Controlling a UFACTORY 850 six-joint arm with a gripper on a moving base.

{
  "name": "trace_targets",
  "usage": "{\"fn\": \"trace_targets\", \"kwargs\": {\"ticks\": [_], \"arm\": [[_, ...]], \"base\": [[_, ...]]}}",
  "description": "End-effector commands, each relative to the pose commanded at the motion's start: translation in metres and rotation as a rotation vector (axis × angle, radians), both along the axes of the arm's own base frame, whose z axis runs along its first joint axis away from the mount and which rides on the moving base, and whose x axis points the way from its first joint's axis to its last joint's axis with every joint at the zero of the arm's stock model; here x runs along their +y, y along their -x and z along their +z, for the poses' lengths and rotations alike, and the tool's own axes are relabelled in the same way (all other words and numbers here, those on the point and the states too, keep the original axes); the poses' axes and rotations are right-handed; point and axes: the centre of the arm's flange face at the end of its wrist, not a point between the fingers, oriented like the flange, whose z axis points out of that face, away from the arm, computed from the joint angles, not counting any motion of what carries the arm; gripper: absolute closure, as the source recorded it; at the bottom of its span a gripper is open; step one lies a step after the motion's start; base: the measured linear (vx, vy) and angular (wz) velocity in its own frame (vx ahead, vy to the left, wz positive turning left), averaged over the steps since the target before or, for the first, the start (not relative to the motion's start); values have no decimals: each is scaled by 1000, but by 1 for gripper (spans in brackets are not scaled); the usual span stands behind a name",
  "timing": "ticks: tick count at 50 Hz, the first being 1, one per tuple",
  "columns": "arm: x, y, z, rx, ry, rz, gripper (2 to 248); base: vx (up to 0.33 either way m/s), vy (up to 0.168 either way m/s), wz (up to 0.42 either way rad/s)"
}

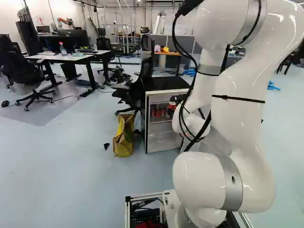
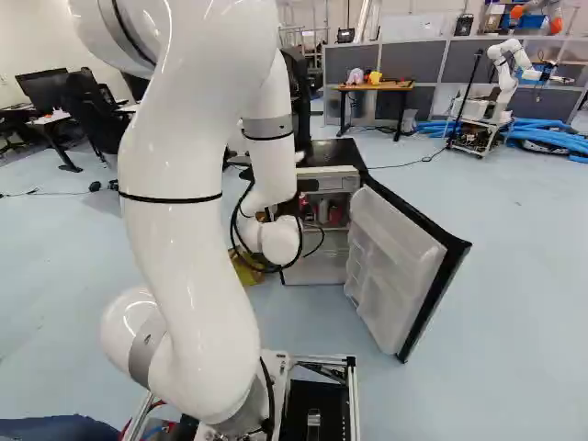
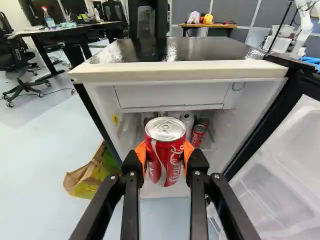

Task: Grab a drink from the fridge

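gripper (image 3: 165,155) clamped on can (image 3: 165,161) from left and right | can upright, near side of open fridge (image 3: 180,71); other cans (image 3: 199,136) farther in | likely step, withdrawal: draw nearer slowly, level, grip steady, well left of door (image 3: 280,182)
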Motion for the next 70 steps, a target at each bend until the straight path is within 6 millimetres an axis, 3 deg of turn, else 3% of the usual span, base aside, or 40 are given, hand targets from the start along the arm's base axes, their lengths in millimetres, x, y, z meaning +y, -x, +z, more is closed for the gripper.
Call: {"fn": "trace_targets", "kwargs": {"ticks": [29, 70], "arm": [[0, 1, 28, -53, 20, -13, 156], [-2, -20, 62, -91, 53, -1, 156]], "base": [[0, 0, 0], [0, 0, 0]]}}
